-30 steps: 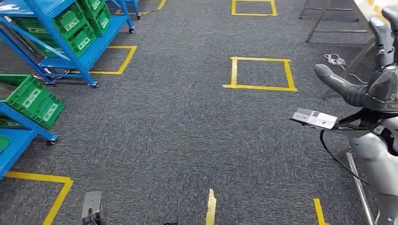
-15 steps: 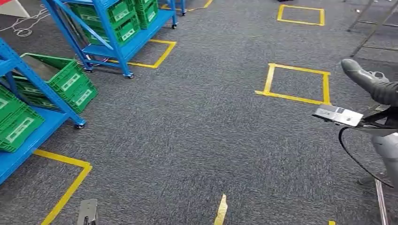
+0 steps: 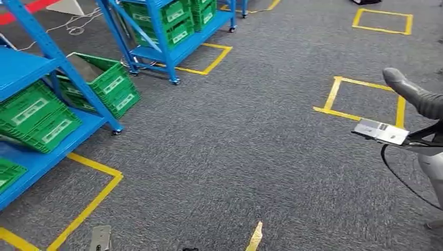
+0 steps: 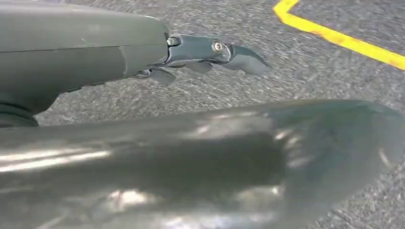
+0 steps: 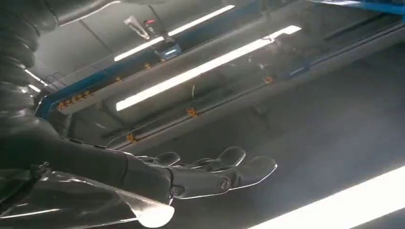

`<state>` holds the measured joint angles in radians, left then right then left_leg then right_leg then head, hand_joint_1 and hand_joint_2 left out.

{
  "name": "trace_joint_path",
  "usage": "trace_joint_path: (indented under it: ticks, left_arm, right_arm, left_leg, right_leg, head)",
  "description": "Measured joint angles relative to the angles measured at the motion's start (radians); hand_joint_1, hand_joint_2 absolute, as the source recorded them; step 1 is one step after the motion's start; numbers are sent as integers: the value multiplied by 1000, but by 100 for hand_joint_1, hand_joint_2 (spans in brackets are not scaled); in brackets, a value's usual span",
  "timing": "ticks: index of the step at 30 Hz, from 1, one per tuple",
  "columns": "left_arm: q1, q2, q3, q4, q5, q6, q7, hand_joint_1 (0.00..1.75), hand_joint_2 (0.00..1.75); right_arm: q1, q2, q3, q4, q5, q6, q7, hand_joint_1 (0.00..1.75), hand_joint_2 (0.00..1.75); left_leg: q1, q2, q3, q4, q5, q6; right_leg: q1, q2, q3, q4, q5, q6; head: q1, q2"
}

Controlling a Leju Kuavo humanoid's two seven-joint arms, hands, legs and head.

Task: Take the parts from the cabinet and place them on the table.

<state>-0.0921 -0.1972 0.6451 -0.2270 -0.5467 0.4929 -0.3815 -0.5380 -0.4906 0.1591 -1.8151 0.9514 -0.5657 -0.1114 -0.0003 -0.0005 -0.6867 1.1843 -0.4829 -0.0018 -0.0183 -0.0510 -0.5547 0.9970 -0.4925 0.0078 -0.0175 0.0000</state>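
Blue shelf racks [image 3: 31, 68] with green bins [image 3: 39, 117] stand along the left of the head view; I cannot make out parts inside the bins. One green bin [image 3: 104, 83] sits low between two racks, its grey inside showing. My right hand [image 3: 412, 94] is raised at the right edge, far from the racks. In the right wrist view the right hand [image 5: 210, 174] lies flat with fingers stretched out under the ceiling lights, holding nothing. My left hand [image 4: 205, 52] hangs over the carpet, fingers loose and empty.
Grey carpet [image 3: 235, 157] stretches between me and the racks. Yellow tape squares [image 3: 365, 97] mark the floor on the right, and a yellow tape corner [image 3: 99, 178] lies beside the near rack. A second blue rack [image 3: 172, 26] with green bins stands farther back. Cables lie at the top left.
The whole picture has shifted: the camera has turned toward the racks, which now sit larger and further right. My right hand keeps its raised pose at the right edge.
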Motion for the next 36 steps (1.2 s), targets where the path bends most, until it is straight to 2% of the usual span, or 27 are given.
trace_joint_path:
  ticks: [1, 2, 4, 6, 7, 8, 9, 11, 12, 13, 14, 16, 17, 18, 21, 22, 23, 24, 25, 27, 28, 30, 31, 32, 33, 34, 36]
  left_arm:
    - [0, 0, 0, 0, 0, 0, 0, 0, 0]
    - [-1, 0, 0, 0, 0, 0, 0, 0, 0]
    - [-5, -1, 0, 0, 0, 0, 0, 0, 0]
    - [-1, -2, 0, 0, 0, 0, 0, 0, 0]
    - [0, -3, 0, 0, 0, 0, 0, 0, 0]
    - [-2, -3, 1, 0, 0, -1, 0, 0, 0]
    - [-5, -3, 1, 0, 1, -3, 0, 0, 0]
    - [-7, -6, 1, 0, 2, -3, 0, 0, 0]
    - [-7, -6, 1, 0, 3, -3, 0, 0, 0]
    - [-7, -6, 2, 0, 7, -1, 0, 0, 0]
    - [-7, -6, 3, 0, 12, 2, 0, 0, 0]
    - [-7, -4, 6, 0, 19, 2, 0, 0, 0]
    - [-7, -4, 10, 0, 27, 2, 0, 0, 0]
    - [-9, -4, 15, 0, 34, 3, 0, 0, 0]
    - [-6, -1, 33, 0, 56, 3, -1, 0, 0]
    - [-7, 3, 39, 0, 60, 2, -3, 0, 0]
    - [-10, 6, 44, 0, 63, 2, -7, 0, 0]
    - [-16, 6, 45, 0, 63, 1, -9, 0, 0]
    - [-23, 6, 46, 0, 62, 0, -9, 0, 0]
    - [-28, 6, 47, 0, 56, 0, -8, 0, 0]
    - [-28, 6, 47, 0, 54, 0, -8, 0, 0]
    - [-28, 7, 48, 0, 52, 0, -5, 0, 0]
    - [-29, 7, 48, 0, 50, 0, -5, 0, 0]
    - [-29, 8, 49, 0, 50, 0, -5, 0, 0]
    - [-30, 8, 50, 0, 50, 0, -5, 0, 0]
    - [-32, 8, 50, 0, 50, 1, -5, 0, 0]
    - [-29, 8, 51, 0, 48, 1, -5, 0, 0]
  right_arm:
    - [0, 0, -2, -2, 0, 0, 0, 0, 175]
    - [0, 0, -5, -5, 0, 0, 0, 0, 175]
    - [0, -4, -8, -7, -1, 0, 0, 0, 175]
    - [0, -4, -7, -8, -1, 0, 0, 0, 175]
    - [0, -5, -8, -8, -1, 0, 0, 0, 175]
    - [0, -6, -8, -8, -1, 0, 0, 0, 175]
    - [-1, -7, -11, -9, -3, -2, -1, 0, 175]
    - [0, -7, -12, -8, -4, -2, -3, 0, 175]
    - [1, -6, -11, -8, -3, -2, -4, 0, 175]
    - [1, -6, -11, -7, -3, -2, -6, 0, 175]
    - [-1, -6, -10, -7, -2, -3, -7, 0, 175]
    - [-9, -6, -7, -7, -3, 0, -8, 0, 175]
    - [-16, -6, -5, -7, -4, 7, -9, 0, 175]
    - [-24, -6, -3, -7, -6, 14, -10, 0, 175]
    - [-70, 19, 23, 24, 1, 40, -25, 0, 175]
    - [-89, 38, 40, 43, 6, 45, -25, 0, 175]
    - [-107, 59, 60, 57, 14, 47, -25, 0, 175]
    - [-117, 75, 74, 77, 28, 47, -23, 0, 175]
    - [-133, 91, 91, 98, 40, 47, -20, 0, 175]
    - [-149, 123, 119, 137, 53, 45, -18, 0, 175]
    - [-153, 136, 131, 153, 56, 43, -18, 0, 175]
    - [-160, 161, 156, 182, 60, 37, -14, 0, 175]
    - [-164, 166, 163, 187, 60, 34, -10, 0, 175]
    - [-170, 170, 169, 194, 60, 31, -5, 0, 175]
    - [-175, 172, 172, 201, 60, 27, -3, 0, 175]
    - [-179, 173, 174, 209, 60, 24, -2, 0, 175]
    - [-179, 178, 181, 217, 60, 24, -3, 0, 175]
  left_leg:
    - [-1, 18, 49, -97, 44, 4]
    - [-9, 54, 77, -143, 36, 8]
    - [-13, 52, 76, -159, 33, 20]
    - [-15, 31, 75, -160, 32, 30]
    - [-7, 23, 80, -169, 37, 38]
    - [-6, 15, 80, -169, 38, 41]
    - [-5, 5, 79, -169, 39, 48]
    - [-7, -13, 79, -169, 38, 49]
    - [-8, -23, 80, -168, 38, 49]
    - [-9, -34, 81, -167, 38, 49]
    - [-9, -46, 82, -167, 38, 49]
    - [-9, -71, 87, -165, 36, 49]
    - [-8, -80, 87, -165, 34, 46]
    - [-12, -89, 78, -161, 35, 41]
    - [-2, -114, 68, -166, 47, 20]
    - [-7, -118, 66, -164, 44, 15]
    - [-10, -76, 63, -150, 30, 8]
    - [-10, -47, 46, -114, 6, 4]
    - [-8, -23, 6, -32, -36, -3]
    - [-5, -11, -67, 121, -96, -9]
    - [-4, -10, -79, 148, -97, -9]
    - [-4, -7, -37, 63, -34, -7]
    - [-5, 1, 12, -33, 13, -3]
    - [-8, 26, 59, -122, 51, 5]
    - [-19, 62, 83, -164, 40, 10]
    - [-19, 55, 79, -172, 43, 18]
    - [-20, 40, 76, -171, 42, 22]
  right_leg:
    - [0, -9, 7, 0, -4, 3]
    - [4, -16, 10, 0, -8, 9]
    - [10, -29, 8, 2, -12, 17]
    - [9, -51, 16, -2, -16, 26]
    - [6, -46, 10, 0, -24, 33]
    - [3, -4, 0, 21, -42, 36]
    - [2, 32, -39, 102, -84, 36]
    - [2, 46, -120, 257, -142, 40]
    - [2, 47, -153, 311, -152, 40]
    - [2, 47, -168, 323, -138, 38]
    - [2, 48, -159, 287, -101, 36]
    - [2, 67, -84, 111, 5, 28]
    - [-1, 102, -53, 34, 29, 25]
    - [-3, 122, -32, 20, 16, 25]
    - [5, 101, -35, 17, 18, 17]
    - [-3, 93, -31, 6, 23, 10]
    - [-4, 79, -27, 1, 26, 4]
    - [-4, 70, -26, 0, 26, -1]
    - [-2, 57, -26, 1, 25, -3]
    - [1, 31, -26, 1, 23, -5]
    - [2, 21, -25, 1, 23, -6]
    - [4, 0, -24, 1, 22, -6]
    - [5, -11, -21, 1, 20, -5]
    - [7, -20, -17, 1, 18, -4]
    - [14, -29, -16, 2, 15, 0]
    - [17, -37, -19, 4, 13, 3]
    - [17, -52, -16, 2, 12, 8]
  head:
    - [0, 0]
    - [1, 0]
    - [2, 0]
    - [2, 0]
    - [2, 0]
    - [5, 0]
    - [8, 0]
    - [10, 0]
    - [10, 0]
    - [10, 0]
    - [10, 0]
    - [10, 0]
    - [11, 0]
    - [8, 0]
    - [10, 0]
    - [8, 0]
    - [8, 0]
    - [-4, 0]
    - [-4, 0]
    - [-5, 0]
    - [-5, 0]
    - [-5, 0]
    - [-5, 0]
    - [-5, 0]
    - [-5, 0]
    - [-3, 0]
    - [-5, 0]
